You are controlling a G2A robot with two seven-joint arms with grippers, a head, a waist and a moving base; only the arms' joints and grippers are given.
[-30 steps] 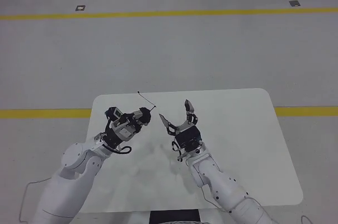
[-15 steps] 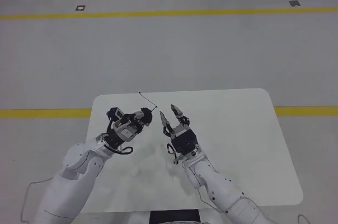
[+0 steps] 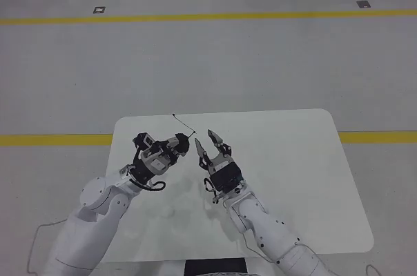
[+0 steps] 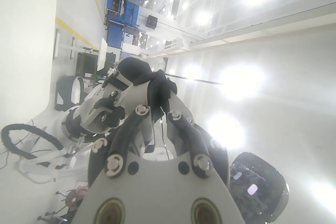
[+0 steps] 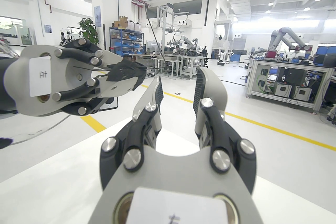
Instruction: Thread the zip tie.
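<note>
Top looks down; right wrist, close, seemingly faces left gripper [image 5: 132, 72]

left claw [image 3: 182, 143] and zip tie [image 3: 183, 124] close beside right claw [image 3: 204, 136]

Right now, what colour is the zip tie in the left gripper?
The zip tie is black; the right wrist view shows it best.

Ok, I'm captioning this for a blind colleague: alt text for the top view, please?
The left gripper holds a thin black zip tie above a white table; the open right gripper sits close beside it.
</note>
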